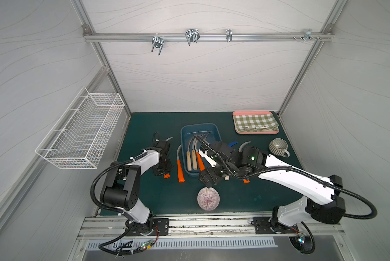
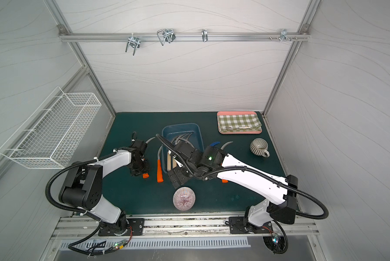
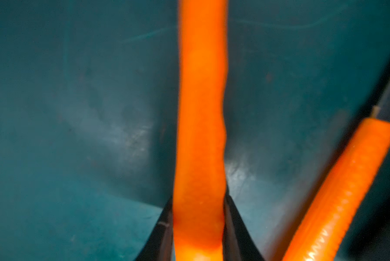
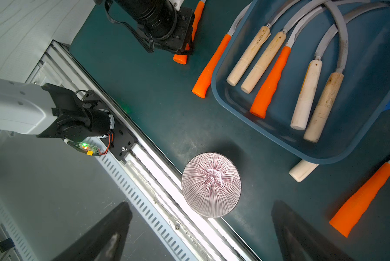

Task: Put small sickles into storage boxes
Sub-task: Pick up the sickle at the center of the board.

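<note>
One orange-handled sickle (image 3: 200, 101) clamped in left tool (image 3: 198, 201), handle robotward, blade rearward.

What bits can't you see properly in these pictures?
- Orange-handled sickle in left pincer: left wrist view shows only its handle; the blade is out of frame.
- Blue-bladed sickle: right arm covers most of it in both top views.
- Small items on checked cloth: too small in top views.

Blades (image 4: 345, 45) look like dull grey metal. The wood handles (image 4: 249, 56) are pale, stained and rough-grained. One orange handle (image 3: 338, 203) looks plastic, ribbed and glossy (clearest in the left wrist view). The tub (image 4: 279, 133) is smooth, matt plastic, the mat (image 4: 155, 101) matt and scuffed, the bowl (image 4: 212, 184) glossy and glazed, the basket (image 1: 81, 135) white wire.
</note>
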`<state>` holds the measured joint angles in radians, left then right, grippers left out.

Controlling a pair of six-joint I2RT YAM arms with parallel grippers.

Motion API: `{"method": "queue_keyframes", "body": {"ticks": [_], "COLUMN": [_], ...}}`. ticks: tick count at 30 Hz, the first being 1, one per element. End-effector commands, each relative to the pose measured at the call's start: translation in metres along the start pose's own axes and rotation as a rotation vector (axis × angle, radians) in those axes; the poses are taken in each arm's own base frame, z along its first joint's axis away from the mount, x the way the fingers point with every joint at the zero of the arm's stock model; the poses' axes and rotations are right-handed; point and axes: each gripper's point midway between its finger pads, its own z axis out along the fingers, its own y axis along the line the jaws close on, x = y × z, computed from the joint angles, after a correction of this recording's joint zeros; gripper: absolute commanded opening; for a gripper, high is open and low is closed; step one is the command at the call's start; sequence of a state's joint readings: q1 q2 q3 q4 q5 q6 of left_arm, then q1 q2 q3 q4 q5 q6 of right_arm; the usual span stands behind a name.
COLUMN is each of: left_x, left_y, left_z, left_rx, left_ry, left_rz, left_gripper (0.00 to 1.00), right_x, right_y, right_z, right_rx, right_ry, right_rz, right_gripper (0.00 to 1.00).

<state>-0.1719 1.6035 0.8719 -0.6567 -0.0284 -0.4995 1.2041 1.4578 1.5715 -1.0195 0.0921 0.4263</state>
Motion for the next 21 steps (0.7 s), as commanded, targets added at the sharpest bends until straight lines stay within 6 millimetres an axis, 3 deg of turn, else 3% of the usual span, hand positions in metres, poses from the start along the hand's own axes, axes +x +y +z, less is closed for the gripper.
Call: {"method": "queue_keyframes", "body": {"ticks": [1, 3, 9, 21], "left_x": [-0.001, 0.000, -0.001, -0.011], "left_y": [0.014, 0.014, 0.011, -0.001], "left_z": [0.009, 0.009, 0.006, -0.024], "left_rx": [-0.079, -0.081, -0.069, -0.008], "left_ry": [0.010, 0.015, 0.013, -0.019], "left_rz": [-0.002, -0.001, 0.002, 0.007], "left_gripper": [0.15, 0.08, 0.08, 0.07], "right_x": [-0.002, -0.003, -0.005, -0.005], "right_y": [0.000, -0.001, -0.001, -0.003], "right_z": [-0.002, -0.002, -0.001, 0.003], "right_rx": [-0.011, -0.010, -0.011, -0.011], "right_ry": [-0.009, -0.008, -0.010, -0.010], "right_rz": [0.006, 0.008, 0.010, 0.026], "right_gripper": [0.99, 0.99, 0.99, 0.99]}}
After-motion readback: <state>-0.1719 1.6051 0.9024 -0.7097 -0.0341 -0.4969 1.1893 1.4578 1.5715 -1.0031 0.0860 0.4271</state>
